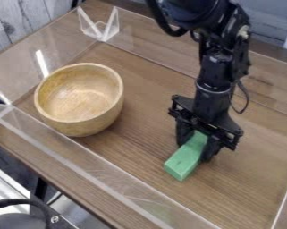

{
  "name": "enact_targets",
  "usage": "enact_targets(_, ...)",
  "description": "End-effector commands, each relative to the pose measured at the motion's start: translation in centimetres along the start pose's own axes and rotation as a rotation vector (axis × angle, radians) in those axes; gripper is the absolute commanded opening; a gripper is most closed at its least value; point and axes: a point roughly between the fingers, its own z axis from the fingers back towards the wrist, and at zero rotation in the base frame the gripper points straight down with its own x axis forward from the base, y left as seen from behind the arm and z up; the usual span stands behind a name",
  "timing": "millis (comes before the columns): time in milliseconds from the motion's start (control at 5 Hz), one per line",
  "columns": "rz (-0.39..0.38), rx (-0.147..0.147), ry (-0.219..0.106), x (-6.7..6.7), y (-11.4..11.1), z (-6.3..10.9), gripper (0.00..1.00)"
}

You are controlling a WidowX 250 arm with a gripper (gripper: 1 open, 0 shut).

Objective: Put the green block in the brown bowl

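The robot arm is black all over, built of rounded, glossy segments stacked into a column above the wooden counter. A thin dark cable runs along its side. Nearest the counter it widens into a boxy black gripper with a cross-shaped body and two short, blunt black fingers. Small screws can be made out.
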Motion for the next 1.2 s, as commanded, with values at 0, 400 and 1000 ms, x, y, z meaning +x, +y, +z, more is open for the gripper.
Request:
enact_targets(0,-0.024,-0.007,-0.025,0.0,0.3,0.8,0.0)
enact_targets(400,-0.052,-0.021,-0.019,-0.4,0.9,1.0,0.0)
enact_targets(1000,-0.063,-0.047,-0.01,-0.4,1.2,1.3,0.0)
